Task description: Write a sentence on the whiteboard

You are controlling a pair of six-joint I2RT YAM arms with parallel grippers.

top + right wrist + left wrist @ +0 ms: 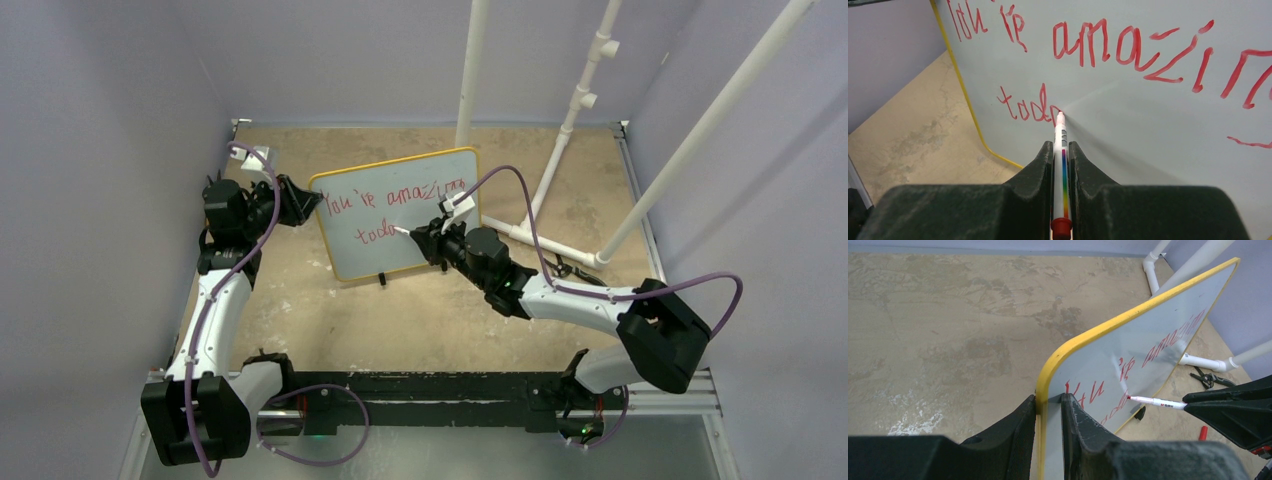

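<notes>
The whiteboard [400, 215] with a yellow frame stands tilted on small black feet mid-table; red writing reads "You're amazing" above "toda". My left gripper [298, 202] is shut on the board's left edge, its fingers [1078, 425] clamping the yellow frame [1088, 335]. My right gripper [428, 238] is shut on a white marker [1061, 165] with a rainbow stripe and red end. The marker's red tip [1060, 114] touches the board [1148, 130] at the end of "toda". The marker also shows in the left wrist view [1155, 401].
White PVC pipes [560, 140] stand behind and right of the board. Black pliers [1209, 380] and a red marker cap [1203, 432] lie on the tan tabletop right of the board. Walls enclose the table on three sides.
</notes>
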